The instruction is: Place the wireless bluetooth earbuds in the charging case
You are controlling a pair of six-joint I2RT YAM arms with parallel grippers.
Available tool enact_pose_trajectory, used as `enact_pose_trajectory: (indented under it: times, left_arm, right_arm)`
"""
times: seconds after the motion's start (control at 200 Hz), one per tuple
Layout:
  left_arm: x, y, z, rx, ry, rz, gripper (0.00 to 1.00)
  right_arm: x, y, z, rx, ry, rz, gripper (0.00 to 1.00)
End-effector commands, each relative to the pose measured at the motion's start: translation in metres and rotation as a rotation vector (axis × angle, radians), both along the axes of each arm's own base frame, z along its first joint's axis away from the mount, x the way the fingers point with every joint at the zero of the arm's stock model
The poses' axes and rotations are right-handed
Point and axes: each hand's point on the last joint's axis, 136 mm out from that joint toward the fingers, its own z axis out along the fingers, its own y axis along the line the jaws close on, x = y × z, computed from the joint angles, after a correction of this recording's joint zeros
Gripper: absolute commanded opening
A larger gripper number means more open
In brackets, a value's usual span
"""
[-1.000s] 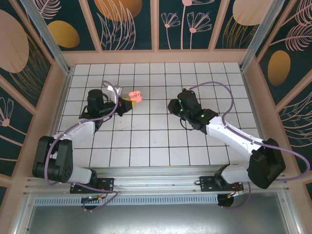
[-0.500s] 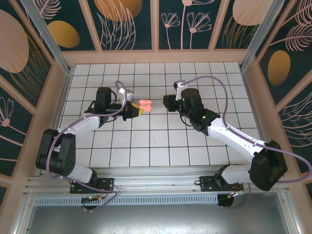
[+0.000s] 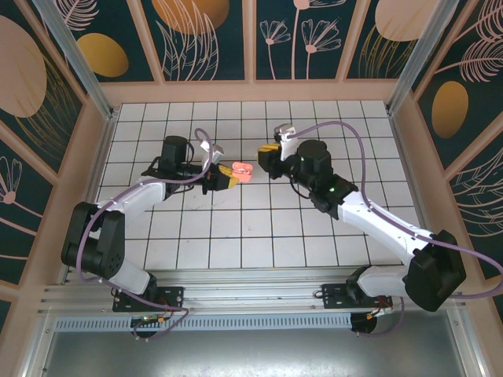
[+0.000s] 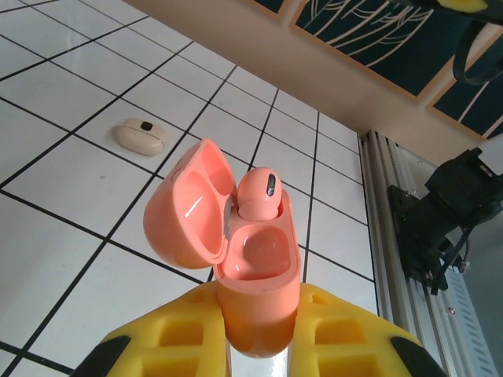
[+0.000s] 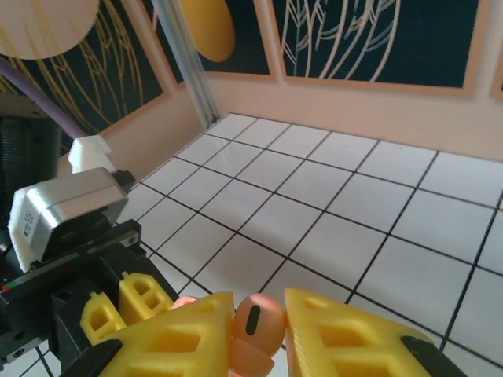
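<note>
Two grippers: both loaded
Left gripper: jaws clamp the open charging case, one earbud seated
Right gripper: jaws pinch second earbud
Tiled floor: pale closed case lies loose

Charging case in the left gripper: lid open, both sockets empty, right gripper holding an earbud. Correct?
Not quite. One socket holds a seated earbud; just the other is empty, as the left wrist view shows. The charging case is in the left gripper, lid open, and the right gripper holds the second earbud.
</note>
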Motion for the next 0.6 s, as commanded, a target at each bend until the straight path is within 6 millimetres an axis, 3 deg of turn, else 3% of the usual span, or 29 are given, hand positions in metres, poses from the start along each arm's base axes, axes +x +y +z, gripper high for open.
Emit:
enact_pose_trajectory:
  times: [0.0, 0.29, 0.596]
  left_arm:
    - [-0.016, -0.009, 0.014, -0.026, -0.082, -0.088, 0.07]
    - [-0.026, -0.013, 0.019, -0.04, -0.139, -0.129, 0.07]
    - [-0.028, -0.014, 0.034, -0.066, -0.181, -0.133, 0.06]
  right_arm:
    - [-0.009, 0.013, 0.016, 0.018, -0.111, 0.085, 0.23]
    - [-0.039, 0.045, 0.0, -0.067, -0.173, 0.266, 0.23]
    - [-0.047, 0.041, -0.031, -0.219, -0.192, 0.292, 0.23]
